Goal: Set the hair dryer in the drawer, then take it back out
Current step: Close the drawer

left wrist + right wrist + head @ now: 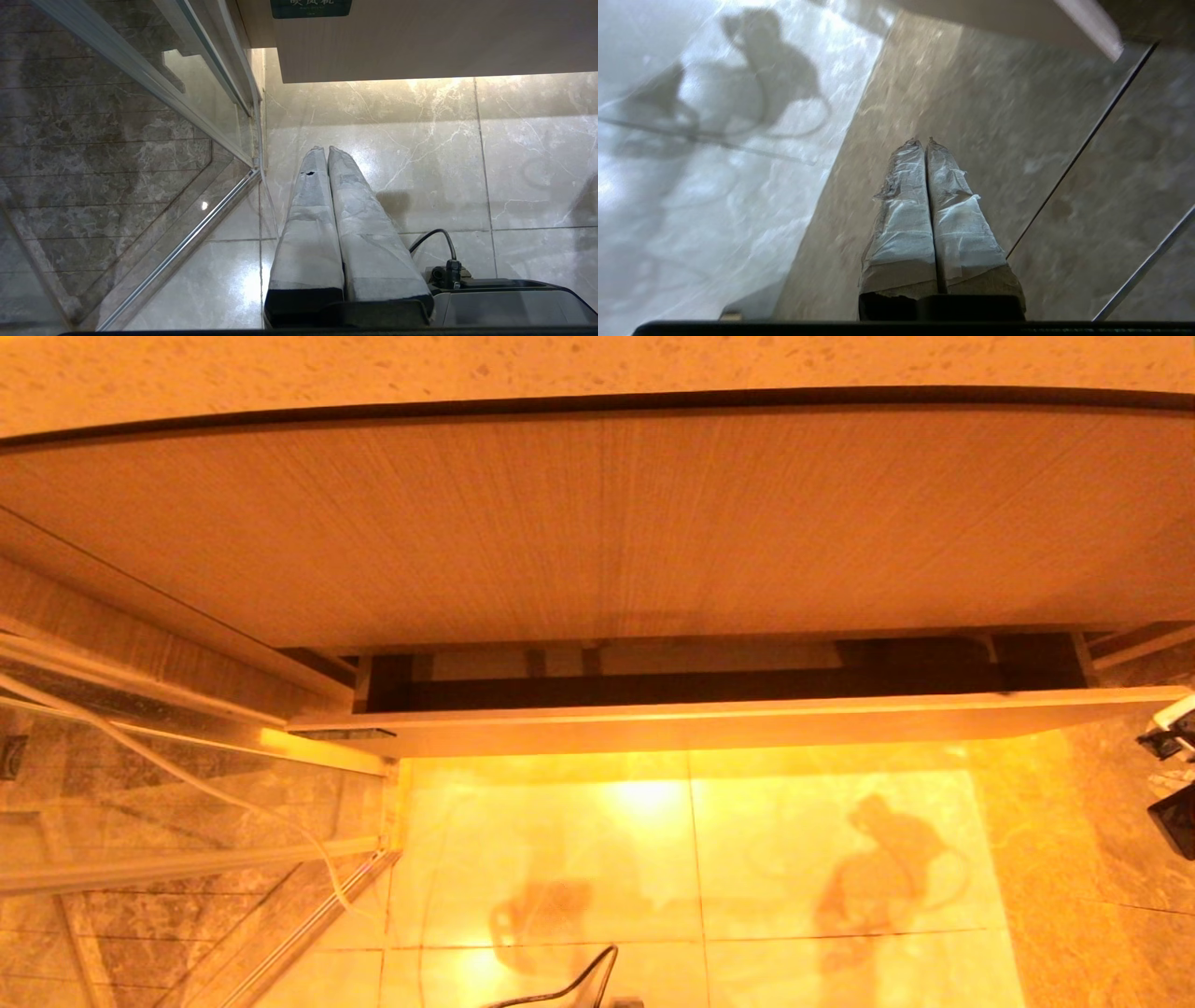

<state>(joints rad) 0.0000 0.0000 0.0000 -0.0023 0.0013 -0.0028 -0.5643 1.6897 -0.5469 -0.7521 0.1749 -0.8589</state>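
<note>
While the head view looks down, the drawer (728,723) stands pulled part-way out across the middle of the frame, its narrow pale front running from centre-left to the right edge. Behind that front a dark gap shows the inside, and I can't make out the hair dryer there or anywhere else. Above it spreads the tall wood-grain panel (597,523). Below, the glossy tiled floor (691,859) carries two arm shadows. At the far right edge, a bit of black-and-white hardware (1174,775) pokes in.

Over to the left wrist view: the left gripper (326,150) sits low centre, its taped fingers (308,224) pressed together with nothing between them, hanging over marble tile. A glass partition (140,140) fills the left, and the drawer's wood-grain front fills the top from centre-left to the right edge.

Right wrist view now: the right gripper (923,140) is likewise clenched on nothing, fingers touching, above the floor, cabinet corner at upper right.
</note>
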